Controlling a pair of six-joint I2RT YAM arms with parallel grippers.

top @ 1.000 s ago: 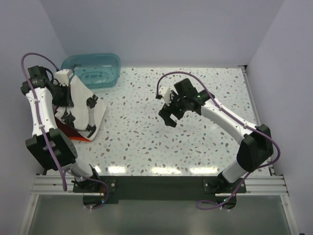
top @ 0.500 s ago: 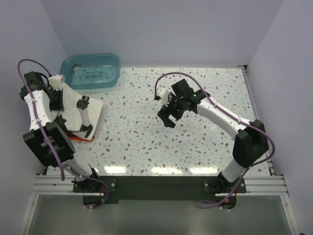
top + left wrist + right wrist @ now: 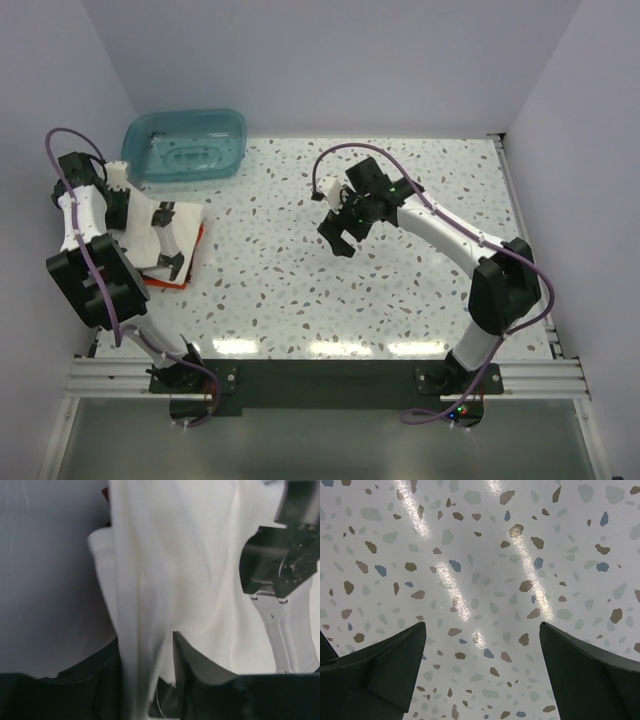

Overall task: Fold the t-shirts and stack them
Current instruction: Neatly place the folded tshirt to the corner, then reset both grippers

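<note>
from above: left gripper [image 3: 127, 210] low at the table's left edge, close by the wall, pinching the large printed cream-white t-shirt [image 3: 150, 238]. cream cloth draped over a dark red folded t-shirt [image 3: 152, 278], with a thin orange t-shirt edge [image 3: 199, 238] peeking out along the right side. translucent teal plastic tub [image 3: 185, 145] near, behind the pile. right gripper [image 3: 340, 235] well apart from all of it, above the speckled white tabletop [image 3: 300, 300] near the middle.

from the left wrist: dark fingers [image 3: 195, 680] drawn close, nipping a narrow hanging fold of the cream cloth between them; more cream cloth spread beyond, grey wall to the left, a sliver of dark red at the top edge.

from the right wrist: fingers [image 3: 385, 670] spread wide, nothing between them, only bare speckled tabletop below.
</note>
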